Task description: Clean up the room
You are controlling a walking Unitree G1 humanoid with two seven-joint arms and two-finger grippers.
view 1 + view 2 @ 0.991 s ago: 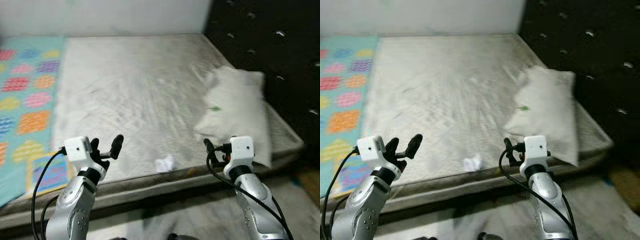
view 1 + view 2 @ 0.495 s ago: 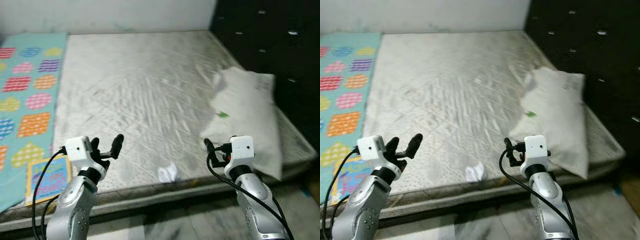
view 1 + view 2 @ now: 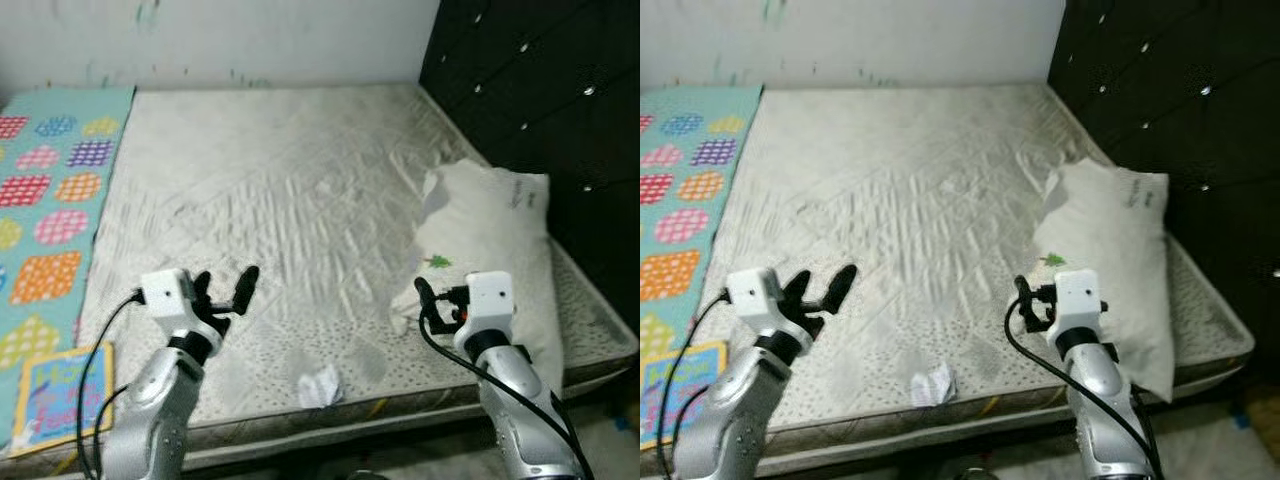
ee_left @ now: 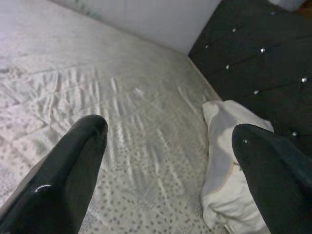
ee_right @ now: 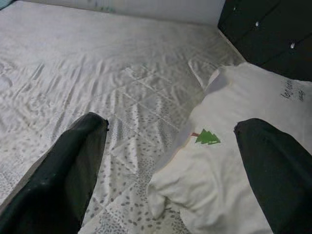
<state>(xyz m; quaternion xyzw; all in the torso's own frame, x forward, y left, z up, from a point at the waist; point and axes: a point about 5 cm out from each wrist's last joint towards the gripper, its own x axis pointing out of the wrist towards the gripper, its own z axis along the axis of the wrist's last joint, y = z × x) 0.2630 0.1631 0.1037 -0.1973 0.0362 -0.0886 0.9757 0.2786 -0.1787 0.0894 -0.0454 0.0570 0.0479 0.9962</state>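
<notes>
Left claw (image 3: 223,291) and right claw (image 3: 428,305) both hover spread wide and empty above the bed (image 3: 270,190). A crumpled paper scrap (image 3: 320,386) lies near the mattress edge between them; a clumsy pinch could nudge it off.

Bare quilted mattress (image 3: 270,210) fills bed, wrinkled, greyish. White wall (image 3: 220,40) behind, scuffed. Dark tufted headboard (image 3: 540,90) on right. Colourful patterned mat (image 3: 50,200) along left side. Even indoor light.
</notes>
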